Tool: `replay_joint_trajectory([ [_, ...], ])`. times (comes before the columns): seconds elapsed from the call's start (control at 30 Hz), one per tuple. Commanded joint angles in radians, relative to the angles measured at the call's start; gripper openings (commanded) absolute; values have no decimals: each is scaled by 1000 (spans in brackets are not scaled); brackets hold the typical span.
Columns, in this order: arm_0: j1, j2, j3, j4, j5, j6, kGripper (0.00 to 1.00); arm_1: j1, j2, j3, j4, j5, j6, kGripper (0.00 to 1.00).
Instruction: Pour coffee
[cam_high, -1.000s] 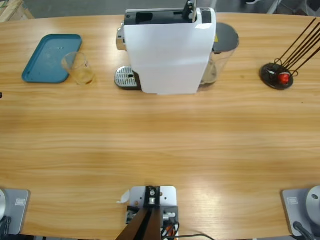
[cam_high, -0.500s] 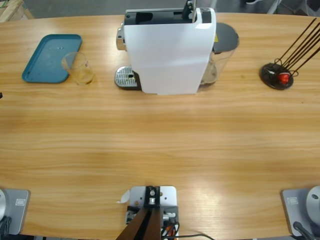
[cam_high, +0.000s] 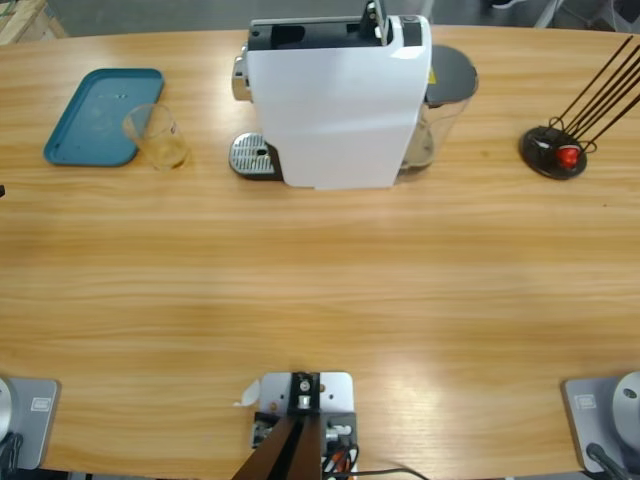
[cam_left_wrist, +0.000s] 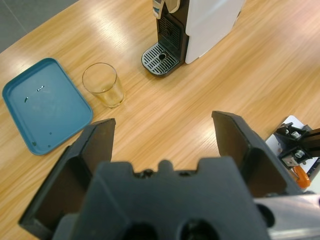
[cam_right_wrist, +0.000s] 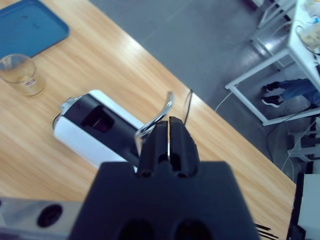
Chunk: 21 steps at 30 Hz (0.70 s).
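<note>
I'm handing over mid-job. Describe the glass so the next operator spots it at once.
Find the white coffee machine at the far middle of the table. To one side, past its round metal drip grate, lies a teal tray. The clear tumbler stands upright on the wood against that tray's edge, the only see-through thing there, faintly yellow.

Even, bright overhead light fills all 3 views. The wooden table (cam_high: 320, 280) carries soft pale glare patches (strongest near its lower middle), and the white coffee machine (cam_high: 338, 105) casts only a faint shadow. The left gripper (cam_left_wrist: 162, 150) looms blurred, close to its lens.
</note>
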Motion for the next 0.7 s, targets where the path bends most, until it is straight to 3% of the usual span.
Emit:
replay_joint_trajectory([
  [0.03,-5,-30,35,-3,-7,-17,830,40,76,49,-1,28,29,0],
  [0.7,-7,-29,34,-3,-9,-18,830,61,158,16,2,118,20,0],
])
